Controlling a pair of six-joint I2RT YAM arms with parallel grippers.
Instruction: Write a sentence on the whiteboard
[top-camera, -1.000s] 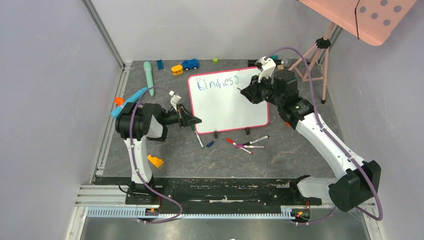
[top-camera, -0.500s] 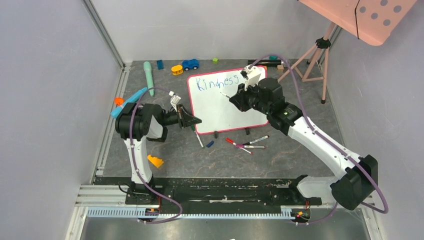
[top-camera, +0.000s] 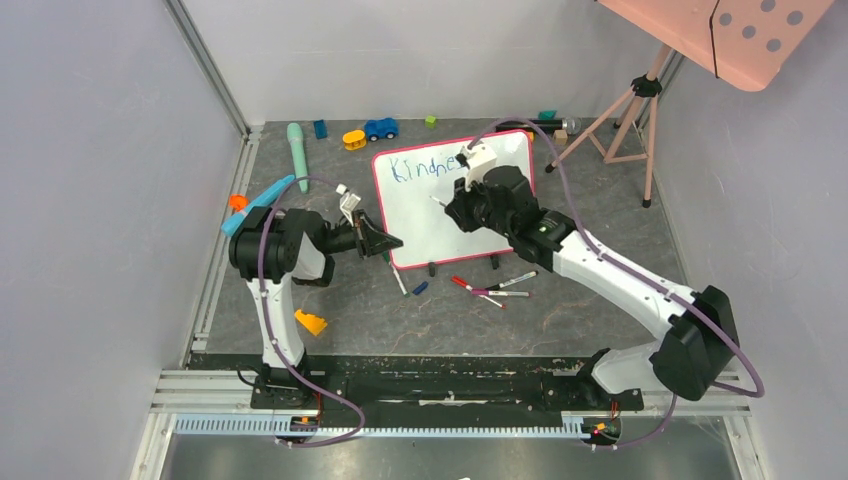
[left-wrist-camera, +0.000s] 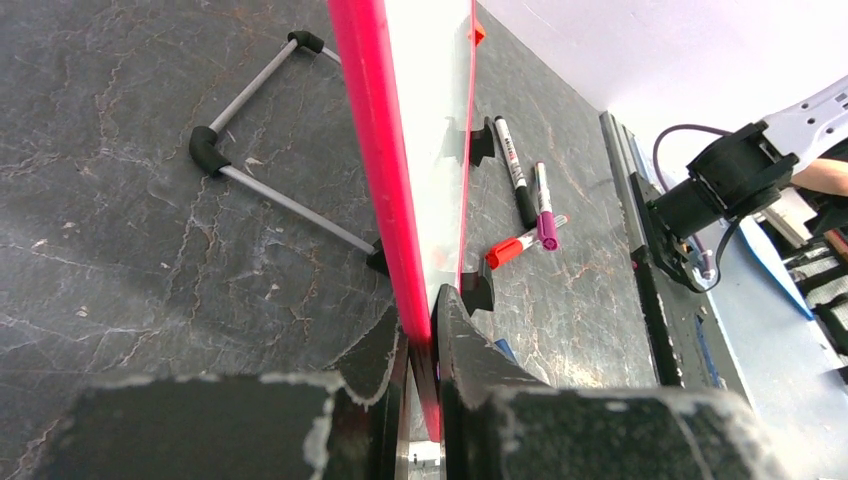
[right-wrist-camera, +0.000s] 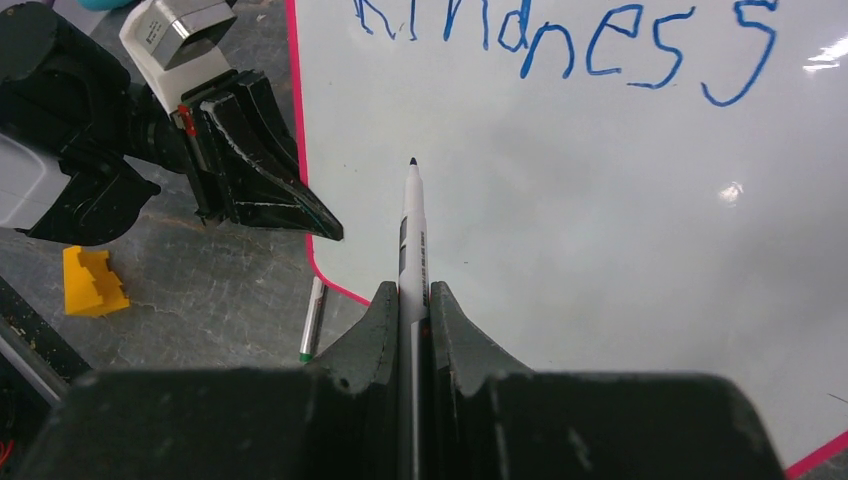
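Note:
The whiteboard (top-camera: 440, 225) stands tilted on the dark table, its pink-red frame (left-wrist-camera: 372, 150) seen edge-on in the left wrist view. The sentence (top-camera: 420, 167) has one blue word, "Kindness" (right-wrist-camera: 560, 40), along the top. My left gripper (top-camera: 390, 242) is shut on the board's lower left edge (left-wrist-camera: 425, 320). My right gripper (top-camera: 455, 212) is shut on a white marker (right-wrist-camera: 413, 230), whose dark tip is at or just off the blank board below the word's left part. The right wrist view shows my right gripper (right-wrist-camera: 412, 300) over the white surface (right-wrist-camera: 620, 260).
Loose markers (top-camera: 495, 288) lie in front of the board, with a green-ended one (top-camera: 398, 275) and a blue cap (top-camera: 420, 287). A yellow block (top-camera: 311, 322), a blue toy car (top-camera: 380, 128), a teal tool (top-camera: 297, 143), a tripod (top-camera: 625, 110) and a salmon dotted panel (top-camera: 740, 30) surround the area.
My right arm has carried the marker left and down, from the end of "Kindness" to the blank area below its left part. The left arm has held still.

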